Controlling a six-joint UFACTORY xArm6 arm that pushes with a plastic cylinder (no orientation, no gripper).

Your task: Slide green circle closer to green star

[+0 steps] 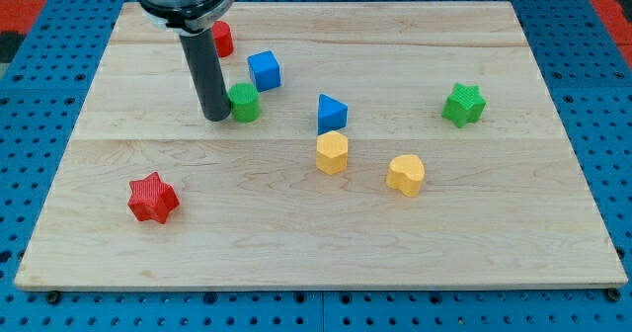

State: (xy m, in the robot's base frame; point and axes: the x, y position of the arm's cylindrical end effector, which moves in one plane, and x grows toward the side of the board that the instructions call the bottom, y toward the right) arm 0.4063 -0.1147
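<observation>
- My tip sits on the tabletop, pressed against the side of the green circle that faces the view's left. That puts the block between the tip and the far-off target, which is the sensible side to push from.
- The green circle lies in the upper left-centre of the tabletop, just below and to the left of the blue cube, close to it but apparently not touching.
- The green star stands well apart, in the right part of the view and at about the same height in the view. By my judgement most of the travel is not yet done.
- A straight push toward the view's right looks like the need, but the blue triangle stands near that line, so the circle may clip it or roll off the rod.
- The rod comes down nearly upright from a grey housing at the view's top, and its shaft hides part of the red cylinder behind it.
- There is no gripper on this arm, so nothing opens or closes; the rod only pushes.
- The yellow hexagon, the yellow heart and the red star lie lower in the view, clear of the likely path.
</observation>
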